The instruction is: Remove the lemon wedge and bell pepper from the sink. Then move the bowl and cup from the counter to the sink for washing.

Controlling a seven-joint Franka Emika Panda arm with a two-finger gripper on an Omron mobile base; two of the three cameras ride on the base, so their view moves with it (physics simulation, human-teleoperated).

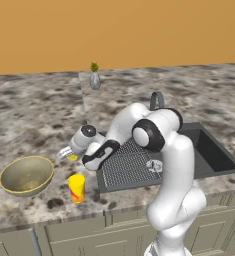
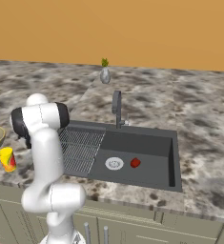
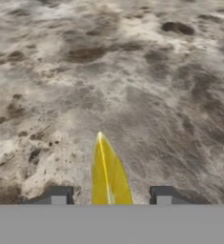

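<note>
Setting: mottled grey-brown stone counter (image 1: 34, 110) below an orange wall, with grey cabinet fronts underneath.
Sink: dark grey recessed basin (image 2: 147, 162) set into the counter, a ribbed grid drainboard (image 1: 126, 167) on its left part and a grey arched faucet (image 2: 117, 108) at its far edge.
Gripper: two-finger gripper (image 1: 65, 153) of the white arm reaches left off the drainboard, low over the counter; in the hand view its dark tips (image 3: 58, 194) stand apart with clear space on each side of the slice, so the jaws are parted and not pressing it.
Lemon wedge: tiny bright yellow crescent slice (image 3: 107, 174) lies on the counter between the two tips, just left of the sink and right of the bowl's far rim.
Bell pepper: small round dark-red vegetable (image 2: 135, 163) sits on the basin floor, just right of the round drain (image 2: 114, 163), well apart from the gripper.
Bowl: wide shallow olive-gold bowl (image 1: 26, 175) on the counter, left of and nearer than the gripper.
Cup: small bright yellow cylinder with an orange-red mark (image 1: 77, 188) stands upright near the front edge, right of the bowl.
Vase: grey vase with a green plant (image 1: 94, 76) stands far back on the counter.
</note>
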